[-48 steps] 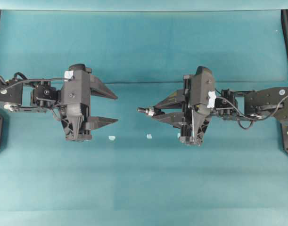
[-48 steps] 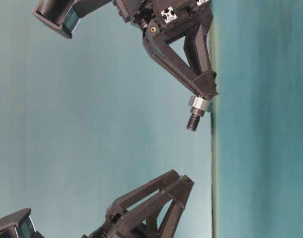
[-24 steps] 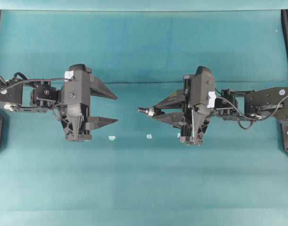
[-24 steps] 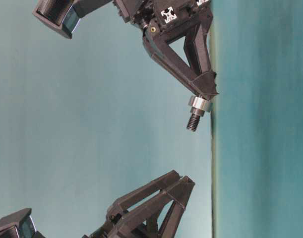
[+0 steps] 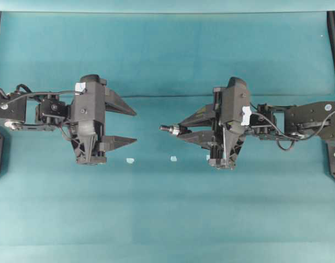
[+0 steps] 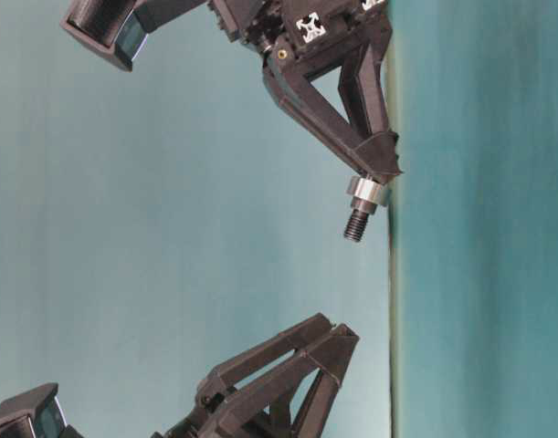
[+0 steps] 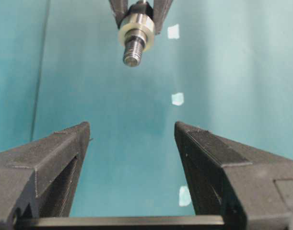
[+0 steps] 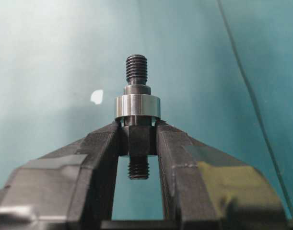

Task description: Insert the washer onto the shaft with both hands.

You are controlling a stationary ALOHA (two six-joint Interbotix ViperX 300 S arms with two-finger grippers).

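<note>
- Right wrist view: the right black robot gripper with long pointed fingers (image 8: 138,143) has its jaws clamped on the slim dark grey stepped metal shaft (image 8: 136,72). The thick round silver-grey metal washer (image 8: 137,106) already sits around the shaft, resting just above the fingertips, with the threaded tip standing out beyond it.
- Overhead view: nothing has changed over the last second. Both arms hang in the same places, held above the teal cloth-covered table (image 5: 167,219), tips facing each other and well apart.
- The left black robot gripper (image 5: 129,126) has its jaws wide apart and holds nothing. In its wrist view the shaft and washer appear ahead, between and beyond its open fingers (image 7: 50,158).
- Three tiny pale bluish-white square chips (image 5: 130,160) lie on the table below the grippers, untouched.
- Judgement: with the washer seated on the shaft and the left gripper released and clear, the insertion looks finished. The stillness suggests the arms are pausing at the end of the task.
</note>
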